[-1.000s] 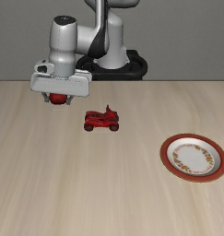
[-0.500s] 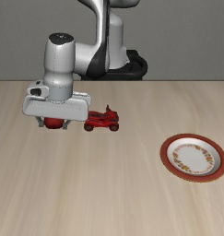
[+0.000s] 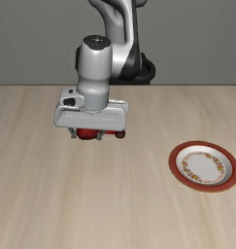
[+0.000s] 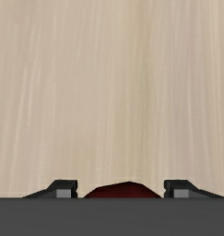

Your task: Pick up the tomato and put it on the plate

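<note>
Clamping the tomato (image 4: 118,192), the fingers (image 4: 60,188) have carried it toward the exterior view's right, nearer the plate (image 3: 203,164).

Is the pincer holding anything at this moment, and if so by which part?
The tomato. The pincer has it from above, closed on its two opposite sides, and the tomato's red top shows in the middle of the pincer in the wrist view.

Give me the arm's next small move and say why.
Probably slide the gripper toward the exterior view's right, in the direction of the plate. The tomato sits between the fingers, so the pick looks done, while the plate lies well off to that side with nothing on it. Lowering or opening here would likely drop the tomato short of the plate.
</note>
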